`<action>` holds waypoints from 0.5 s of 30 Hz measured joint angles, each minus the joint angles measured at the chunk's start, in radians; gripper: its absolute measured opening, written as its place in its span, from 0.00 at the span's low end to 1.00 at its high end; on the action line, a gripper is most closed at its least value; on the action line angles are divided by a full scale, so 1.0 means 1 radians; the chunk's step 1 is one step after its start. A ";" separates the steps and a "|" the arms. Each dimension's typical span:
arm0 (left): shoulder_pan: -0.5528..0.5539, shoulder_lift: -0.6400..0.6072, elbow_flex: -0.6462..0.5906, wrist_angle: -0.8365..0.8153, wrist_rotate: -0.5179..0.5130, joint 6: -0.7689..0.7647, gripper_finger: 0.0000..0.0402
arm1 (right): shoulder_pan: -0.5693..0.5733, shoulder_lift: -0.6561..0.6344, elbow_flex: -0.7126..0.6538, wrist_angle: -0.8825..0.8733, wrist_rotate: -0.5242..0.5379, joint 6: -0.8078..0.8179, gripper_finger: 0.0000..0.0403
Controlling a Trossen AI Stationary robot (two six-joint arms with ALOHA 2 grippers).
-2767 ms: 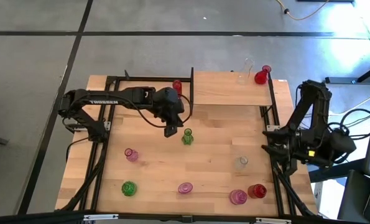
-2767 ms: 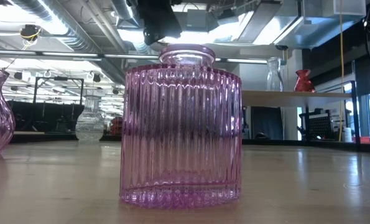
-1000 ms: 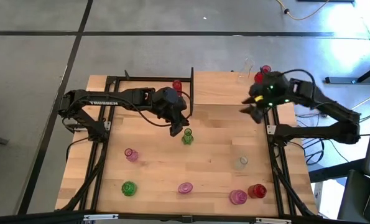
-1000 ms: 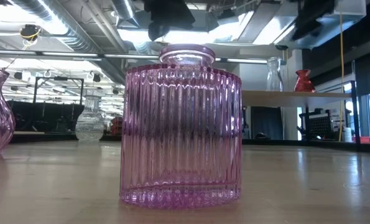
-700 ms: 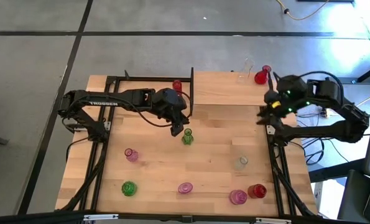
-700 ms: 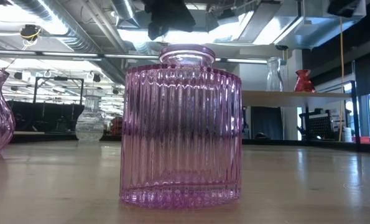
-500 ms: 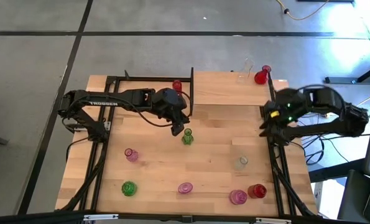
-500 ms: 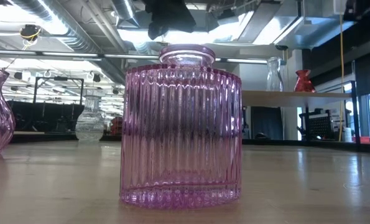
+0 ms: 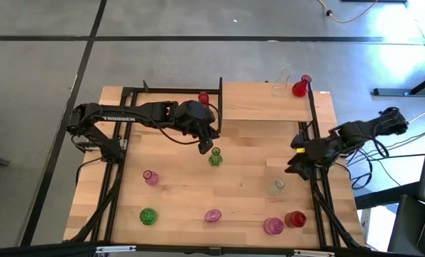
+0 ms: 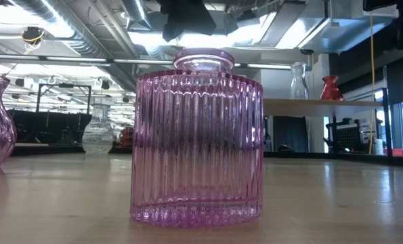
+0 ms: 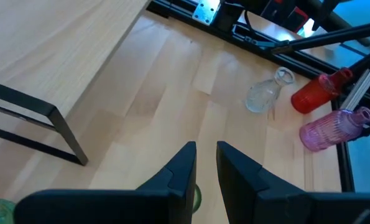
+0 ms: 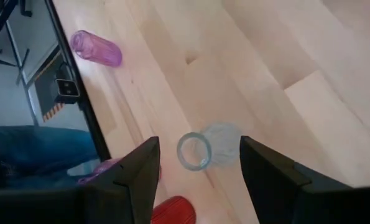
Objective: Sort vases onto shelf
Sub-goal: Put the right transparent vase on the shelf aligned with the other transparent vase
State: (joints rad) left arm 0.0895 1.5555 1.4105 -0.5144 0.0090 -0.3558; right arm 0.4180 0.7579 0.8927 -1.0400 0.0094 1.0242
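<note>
I am holding the left pincer (image 9: pixel 205 147) just above and beside the green vase (image 9: pixel 215 157), which is standing upright on the table (image 9: pixel 248 178). Its jaws are showing only a narrow gap and are grasping nothing. I am judging this vase to be light, rigid, slick and breakable glass, so I am planning to take it by the narrow neck and squeeze gently; the rounded body would probably be slipping out. A small red vase (image 9: pixel 203 98) is standing on the far side of this pincer, close to a black post of the shelf (image 9: pixel 258 107), and that post is the thing I am watching most on any lift towards the board. Two vases are already standing at the shelf's far edge, a tall clear one (image 9: pixel 281 80) and a red one (image 9: pixel 299 88), so the near part of the board is offering the free room. The right pincer (image 9: pixel 296 163) is hanging released, jaws about half open, and its wrist view is showing the clear vase (image 12: pixel 204 148) lined up between its fingers, mouth upward. That one is looking equally smooth and fragile; I am aiming at the neck under the rim. The black frame rail (image 9: pixel 313 187) is running just beside this pincer, and further out a ribbed pink vase (image 9: pixel 273 226) and another red vase (image 9: pixel 295 218) are sitting near each other, apart from the clear one.
</note>
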 joint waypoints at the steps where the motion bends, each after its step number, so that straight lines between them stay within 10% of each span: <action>1: 0.000 0.000 0.000 0.000 0.000 0.003 0.14 | 0.012 0.000 -0.004 0.003 0.008 0.010 0.50; 15: 0.010 0.000 0.000 0.003 0.009 0.027 0.14 | 0.106 0.206 -0.080 0.068 -0.002 0.069 0.50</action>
State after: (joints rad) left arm 0.0990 1.5555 1.4105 -0.5114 0.0181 -0.3286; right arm 0.5240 0.9636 0.8131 -0.9717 0.0073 1.0929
